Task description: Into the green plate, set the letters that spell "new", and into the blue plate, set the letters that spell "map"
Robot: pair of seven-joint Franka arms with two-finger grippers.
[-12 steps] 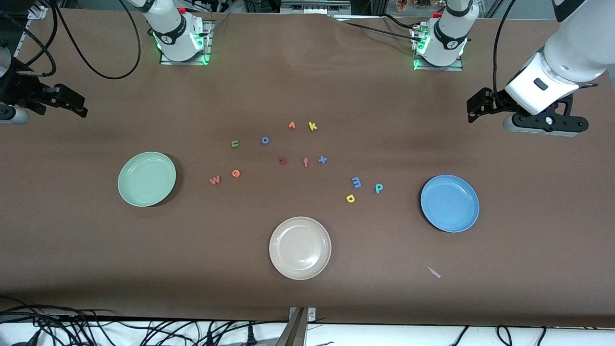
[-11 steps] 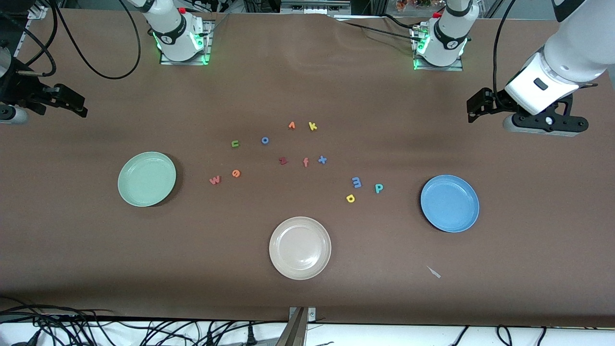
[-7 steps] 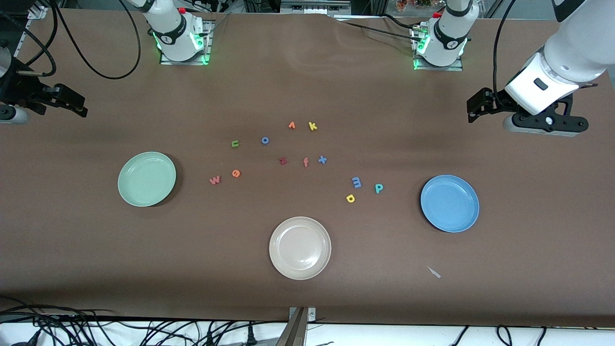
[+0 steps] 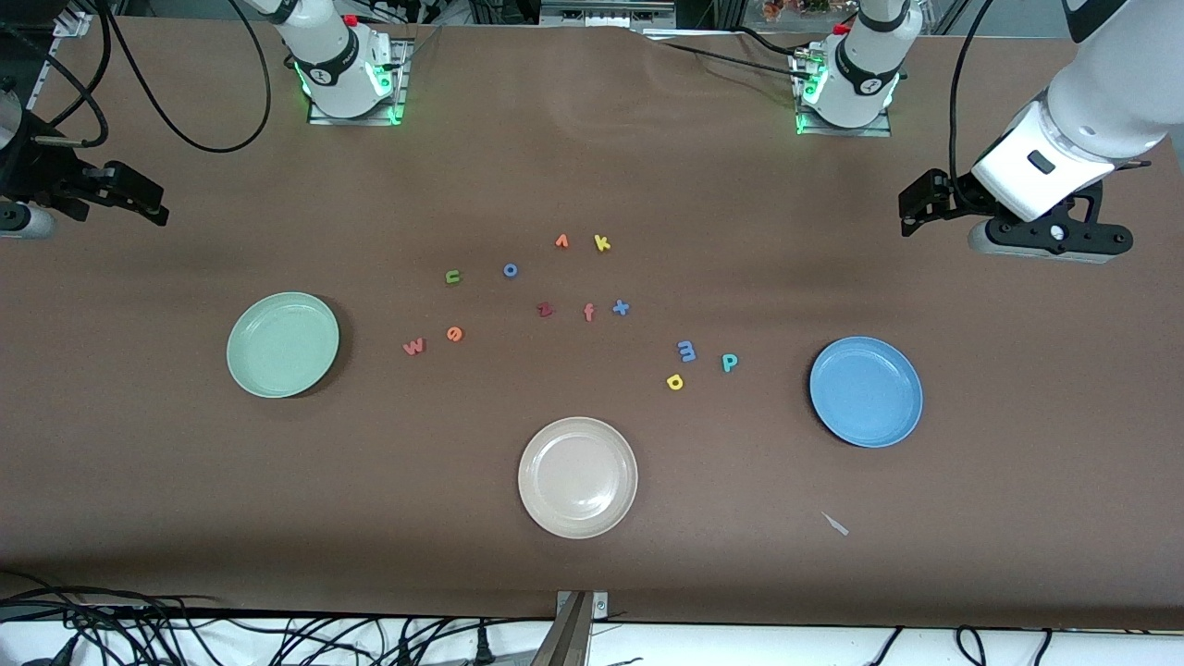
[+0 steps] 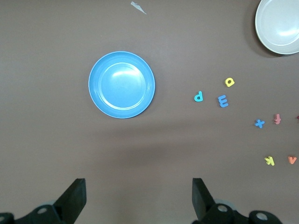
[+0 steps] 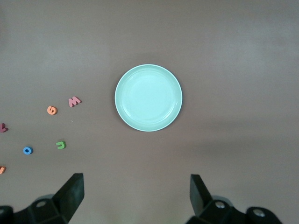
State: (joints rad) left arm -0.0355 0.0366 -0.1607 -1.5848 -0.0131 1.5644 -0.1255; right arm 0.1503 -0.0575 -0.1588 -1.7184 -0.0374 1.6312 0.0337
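Note:
The green n (image 4: 452,277), orange e (image 4: 454,334) and pink w (image 4: 413,347) lie on the table beside the mint-green plate (image 4: 282,344). Toward the left arm's end, the blue m (image 4: 686,351), yellow a (image 4: 674,381) and teal p (image 4: 729,363) lie beside the blue plate (image 4: 866,391). Both plates hold nothing. My left gripper (image 5: 138,196) hangs open and holds nothing, high over bare table at its own end of the table, with the blue plate (image 5: 121,84) in its view. My right gripper (image 6: 138,193) hangs open and likewise holds nothing, at the other end, looking down on the green plate (image 6: 148,97).
A beige plate (image 4: 577,476) sits nearest the front camera. Loose letters lie mid-table: blue o (image 4: 510,270), yellow k (image 4: 602,243), dark red z (image 4: 545,310), salmon f (image 4: 588,313), blue x (image 4: 621,307). A pale scrap (image 4: 835,524) lies near the blue plate.

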